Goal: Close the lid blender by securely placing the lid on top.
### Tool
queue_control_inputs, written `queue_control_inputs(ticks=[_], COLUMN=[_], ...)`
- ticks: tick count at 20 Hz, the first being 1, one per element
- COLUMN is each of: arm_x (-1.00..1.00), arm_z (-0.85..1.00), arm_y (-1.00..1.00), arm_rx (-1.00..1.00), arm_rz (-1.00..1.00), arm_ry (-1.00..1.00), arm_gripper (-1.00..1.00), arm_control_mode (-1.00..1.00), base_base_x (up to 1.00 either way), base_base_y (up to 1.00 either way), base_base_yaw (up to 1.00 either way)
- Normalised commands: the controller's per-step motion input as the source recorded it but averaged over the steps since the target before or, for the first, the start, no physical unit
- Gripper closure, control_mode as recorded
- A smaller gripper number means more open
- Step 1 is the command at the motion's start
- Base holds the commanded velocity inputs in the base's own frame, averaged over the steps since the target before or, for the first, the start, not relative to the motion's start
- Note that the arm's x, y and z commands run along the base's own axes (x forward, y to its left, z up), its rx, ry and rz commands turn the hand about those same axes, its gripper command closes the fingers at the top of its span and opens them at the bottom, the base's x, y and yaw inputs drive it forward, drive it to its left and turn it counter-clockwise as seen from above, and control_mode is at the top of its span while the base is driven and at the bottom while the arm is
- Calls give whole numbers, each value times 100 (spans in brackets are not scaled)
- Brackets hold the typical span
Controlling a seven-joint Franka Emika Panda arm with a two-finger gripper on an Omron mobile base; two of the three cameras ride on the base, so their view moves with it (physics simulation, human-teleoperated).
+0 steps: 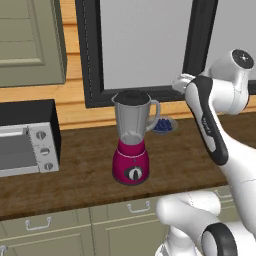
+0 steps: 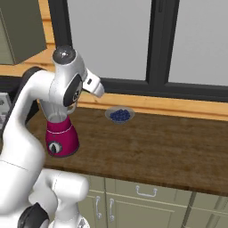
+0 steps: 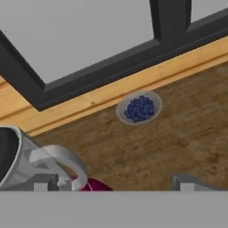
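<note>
The claw [image 3: 113, 185] hangs up by the window, just right of the blender [image 1: 131, 145]. Its 2 fingertips [image 3: 41, 186] are spread wide with nothing between them, so it is open and empty. The lid [image 1: 131, 97] shows as a dark disc across the top of the jar, apparently on the rim. From this angle I cannot tell whether it is pressed fully home or just resting there. That is the first risk: if it sits loose or slightly tilted, any nudge could slide it off, and the blender would not be securely closed. The second risk is the hand itself. It is close to the jar's handle [image 3: 62, 158], so a careless swing down or sideways could clip the handle and rock or shove the blender along the counter [image 1: 80, 180]. The third is the dish [image 1: 164, 125] of berries, which sits just behind the handle near the wall, and a low sweep there could scatter it. The toaster oven [image 1: 27, 142] is well apart on the left and out of harm's way. The count is 1 blender, 1 lid, 1 dish, 1 toaster oven and 1 claw with 2 fingers.
</note>
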Motion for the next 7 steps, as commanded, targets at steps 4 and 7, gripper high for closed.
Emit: queue_control_inputs(ticks=[4, 7], arm_x=[-27, -9], arm_z=[-20, -4], arm_y=[-15, 0], arm_rx=[0, 0], arm_rz=[0, 0], arm_ry=[0, 0], arm_gripper=[-100, -100], arm_control_mode=[-100, -100], base_base_x=[0, 0], base_base_y=[0, 0], base_base_yaw=[0, 0])
